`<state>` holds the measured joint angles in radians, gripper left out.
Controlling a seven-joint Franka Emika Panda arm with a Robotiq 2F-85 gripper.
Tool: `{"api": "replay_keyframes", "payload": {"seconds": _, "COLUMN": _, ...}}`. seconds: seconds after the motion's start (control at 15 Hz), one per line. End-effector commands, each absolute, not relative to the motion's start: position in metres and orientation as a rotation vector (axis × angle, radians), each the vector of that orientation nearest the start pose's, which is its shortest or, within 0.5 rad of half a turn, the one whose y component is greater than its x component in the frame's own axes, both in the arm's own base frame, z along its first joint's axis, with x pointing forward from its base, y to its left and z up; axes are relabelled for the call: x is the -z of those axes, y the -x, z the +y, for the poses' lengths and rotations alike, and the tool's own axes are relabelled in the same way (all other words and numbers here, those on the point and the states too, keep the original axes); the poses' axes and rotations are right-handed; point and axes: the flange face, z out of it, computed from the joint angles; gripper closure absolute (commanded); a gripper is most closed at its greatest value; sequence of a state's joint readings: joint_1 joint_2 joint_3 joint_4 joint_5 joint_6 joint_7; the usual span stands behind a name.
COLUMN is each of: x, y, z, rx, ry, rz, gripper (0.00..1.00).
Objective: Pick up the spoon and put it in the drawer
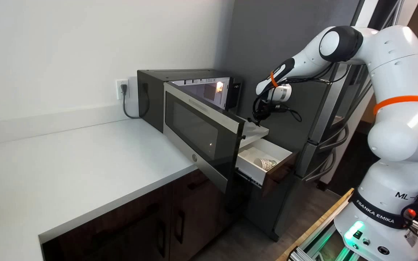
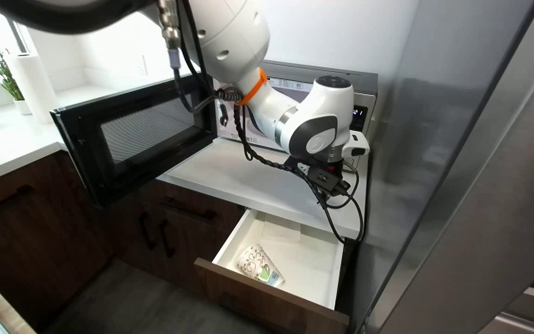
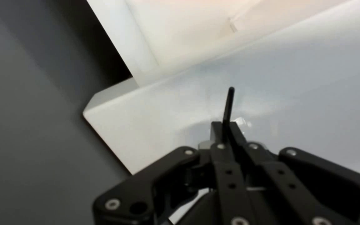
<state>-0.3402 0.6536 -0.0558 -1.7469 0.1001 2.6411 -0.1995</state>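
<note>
My gripper is shut on a thin black rod, which looks like the spoon. Its end sticks out past the fingertips in the wrist view. I cannot make out its bowl. In an exterior view the gripper is low over the white counter ledge, behind the drawer. The drawer is pulled open below the ledge, with white sides and interior and a brown wood front. It also shows in an exterior view and at the top of the wrist view. Cables and the wrist camera hide the fingertips in an exterior view.
A patterned paper cup lies on its side in the drawer. The microwave door stands wide open beside the drawer. The white counter ledge overhangs the drawer's back. A grey fridge side stands close beside the arm.
</note>
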Motion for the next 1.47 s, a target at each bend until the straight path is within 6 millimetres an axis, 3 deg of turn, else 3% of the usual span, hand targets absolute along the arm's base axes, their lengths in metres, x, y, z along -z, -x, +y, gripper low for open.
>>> {"api": "replay_keyframes", "payload": {"seconds": 0.0, "x": -0.263, "y": -0.587, "z": -0.263, "rx": 0.226, "ry": 3.149, "rz": 0.587, "gripper": 0.99}}
{"api": "replay_keyframes", "payload": {"seconds": 0.2, "x": -0.282, "y": -0.561, "z": -0.27, "rx": 0.196, "ry": 3.127, "rz": 0.77, "gripper": 0.99}}
{"api": "replay_keyframes", "payload": {"seconds": 0.33, "x": -0.283, "y": -0.542, "z": -0.269, "rx": 0.153, "ry": 3.08, "rz": 0.908, "gripper": 0.99}}
{"api": "replay_keyframes", "payload": {"seconds": 0.53, "x": -0.266, "y": -0.523, "z": -0.254, "rx": 0.098, "ry": 2.966, "rz": 1.037, "gripper": 0.99}}
{"api": "replay_keyframes", "payload": {"seconds": 0.8, "x": -0.222, "y": -0.504, "z": -0.239, "rx": -0.026, "ry": 2.804, "rz": 1.17, "gripper": 0.99}}
{"api": "replay_keyframes", "payload": {"seconds": 0.87, "x": -0.214, "y": -0.501, "z": -0.234, "rx": -0.061, "ry": 2.772, "rz": 1.176, "gripper": 0.99}}
{"api": "replay_keyframes", "payload": {"seconds": 0.93, "x": -0.227, "y": -0.511, "z": -0.242, "rx": 0.001, "ry": 2.844, "rz": 1.135, "gripper": 0.95}}
{"api": "replay_keyframes", "payload": {"seconds": 1.07, "x": -0.215, "y": -0.505, "z": -0.235, "rx": -0.038, "ry": 2.814, "rz": 1.155, "gripper": 0.95}}
{"api": "replay_keyframes", "payload": {"seconds": 1.27, "x": -0.214, "y": -0.504, "z": -0.235, "rx": -0.04, "ry": 2.804, "rz": 1.163, "gripper": 0.99}}
{"api": "replay_keyframes", "payload": {"seconds": 1.4, "x": -0.195, "y": -0.509, "z": -0.236, "rx": -0.009, "ry": 2.856, "rz": 1.147, "gripper": 0.99}}
